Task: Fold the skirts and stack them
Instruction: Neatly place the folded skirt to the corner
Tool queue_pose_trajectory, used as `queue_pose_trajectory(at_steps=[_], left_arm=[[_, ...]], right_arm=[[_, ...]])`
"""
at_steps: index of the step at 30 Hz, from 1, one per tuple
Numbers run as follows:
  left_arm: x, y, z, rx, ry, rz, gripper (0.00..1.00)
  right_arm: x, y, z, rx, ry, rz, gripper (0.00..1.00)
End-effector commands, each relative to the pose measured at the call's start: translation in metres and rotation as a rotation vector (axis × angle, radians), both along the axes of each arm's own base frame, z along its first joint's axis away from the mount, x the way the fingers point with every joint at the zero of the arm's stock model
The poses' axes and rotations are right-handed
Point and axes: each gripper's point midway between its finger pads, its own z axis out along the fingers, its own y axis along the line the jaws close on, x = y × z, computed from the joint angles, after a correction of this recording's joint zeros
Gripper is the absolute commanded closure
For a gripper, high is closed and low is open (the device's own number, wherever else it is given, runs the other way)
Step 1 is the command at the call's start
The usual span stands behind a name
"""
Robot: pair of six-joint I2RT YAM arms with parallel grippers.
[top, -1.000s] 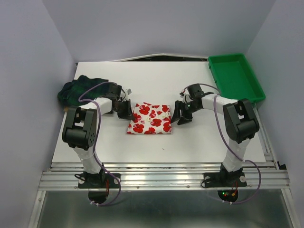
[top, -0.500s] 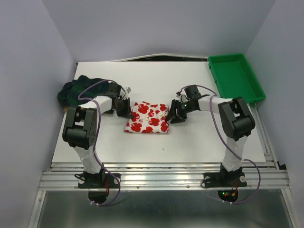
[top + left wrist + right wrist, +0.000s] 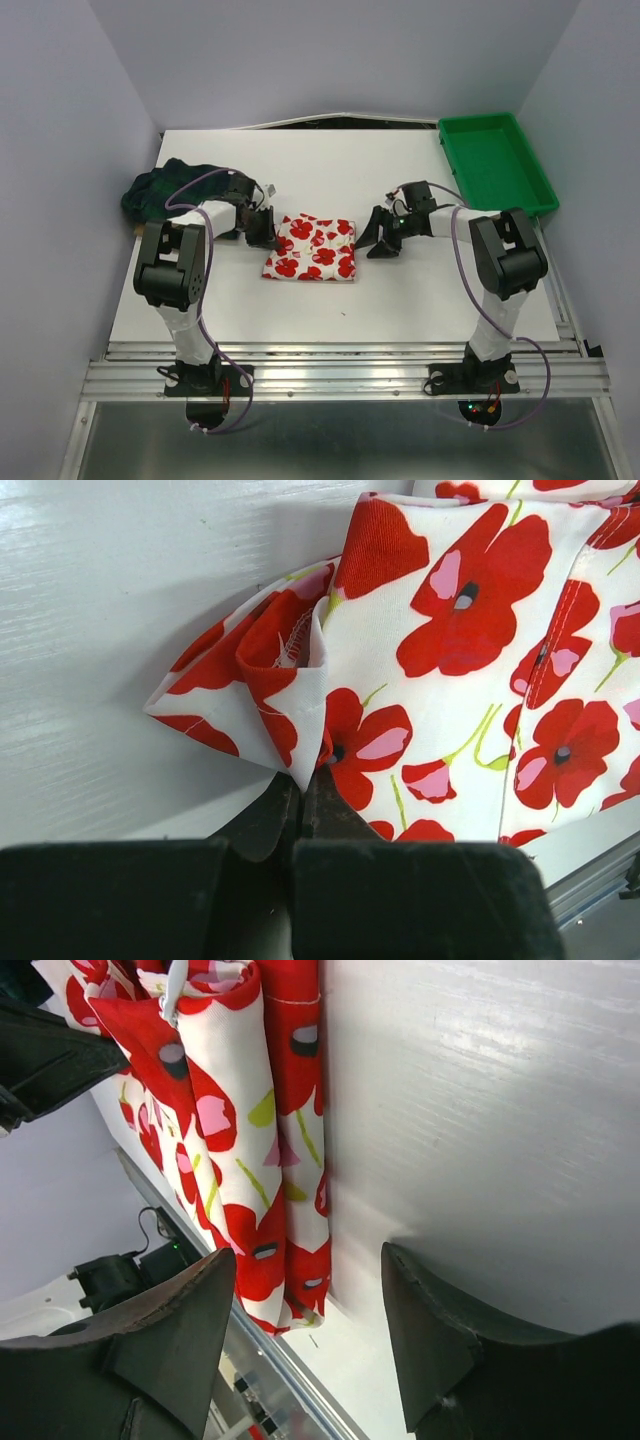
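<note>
- Since the earlier frame, the right fingers (image 3: pixel 380 240) have been drawn back to the right, off the right edge of the floral skirt (image 3: pixel 312 250). The skirt itself has been left where it lay.
- The floral skirt, white with red poppies, is seen folded into a compact rectangle. It lies flat near the middle of the worktop (image 3: pixel 400 290), between the two arms.
- The middle of its left edge is pinched by the left fingers (image 3: pixel 265 232), which are pressed together on the cloth.
- In the left wrist view, a bunched fold of the floral skirt (image 3: pixel 470 630) is seen rising from the closed tips of the left fingers (image 3: pixel 262 820), and the rest is spread flat to the right.
- The right fingers are held spread, just beside the skirt's right edge, and nothing is gripped between them.
- In the right wrist view, the layered folded edge of the floral skirt (image 3: pixel 225 1110) is seen ahead of the parted right fingers (image 3: pixel 170 1340), with bare worktop to its right.
- The plaid skirt (image 3: pixel 160 190) – dark green and navy – is seen bunched in a heap at the far left edge of the worktop. It lies beyond the left arm and well apart from the floral skirt.
- A green tray (image 3: pixel 492 160) is set at the far right corner of the worktop, well apart from both skirts.
</note>
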Motion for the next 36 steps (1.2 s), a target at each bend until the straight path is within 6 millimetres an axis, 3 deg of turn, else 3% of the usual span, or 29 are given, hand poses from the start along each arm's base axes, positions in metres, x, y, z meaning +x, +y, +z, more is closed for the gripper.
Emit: queue_pose_trajectory(at_steps=[1, 6, 8, 12, 14, 19, 20, 21, 26, 27, 28, 31, 33, 34, 36], left_arm=[[0.011, 0.001, 0.007, 0.005, -0.027, -0.012, 1.0], [0.011, 0.001, 0.007, 0.008, -0.029, -0.014, 1.0], [0.012, 0.002, 0.008, 0.016, -0.033, -0.013, 1.0], [0.014, 0.004, 0.013, 0.026, -0.055, -0.017, 1.0], [0.017, 0.006, 0.015, 0.038, -0.06, -0.019, 1.0], [0.033, 0.016, 0.03, 0.117, -0.121, -0.047, 1.0], [0.037, 0.019, 0.036, 0.139, -0.149, -0.06, 1.0], [0.04, 0.022, 0.041, 0.156, -0.166, -0.064, 1.0], [0.071, 0.045, 0.093, 0.304, -0.341, -0.072, 1.0], [0.075, 0.047, 0.098, 0.319, -0.357, -0.075, 1.0], [0.081, 0.052, 0.115, 0.351, -0.41, -0.077, 1.0], [0.092, 0.064, 0.152, 0.41, -0.51, -0.055, 1.0], [0.097, 0.073, 0.172, 0.438, -0.558, -0.026, 1.0], [0.101, 0.078, 0.183, 0.448, -0.58, -0.008, 1.0], [0.105, 0.094, 0.195, 0.459, -0.601, 0.027, 1.0]], right_arm=[[0.003, 0.007, -0.005, 0.021, -0.008, -0.001, 0.34], [-0.009, 0.021, -0.02, 0.006, 0.018, 0.037, 0.35], [-0.007, 0.017, -0.031, -0.031, 0.015, 0.027, 0.38], [-0.004, 0.007, -0.053, -0.118, 0.038, -0.008, 0.59], [-0.003, 0.006, -0.057, -0.132, 0.042, -0.017, 0.64], [0.015, 0.012, -0.057, -0.154, -0.045, -0.029, 0.86], [0.022, 0.019, -0.051, -0.146, -0.081, -0.026, 0.97], [0.03, 0.019, -0.05, -0.154, -0.1, -0.036, 0.99], [0.068, 0.044, -0.021, -0.142, -0.248, -0.046, 0.99], [0.065, 0.05, -0.022, -0.142, -0.253, -0.032, 0.99], [0.08, 0.053, -0.013, -0.143, -0.296, -0.047, 0.99], [0.104, 0.079, 0.017, -0.113, -0.409, -0.056, 0.99], [0.115, 0.092, 0.026, -0.105, -0.453, -0.057, 0.99], [0.124, 0.107, 0.045, -0.075, -0.502, -0.051, 0.99], [0.131, 0.122, 0.045, -0.065, -0.512, -0.045, 0.99]])
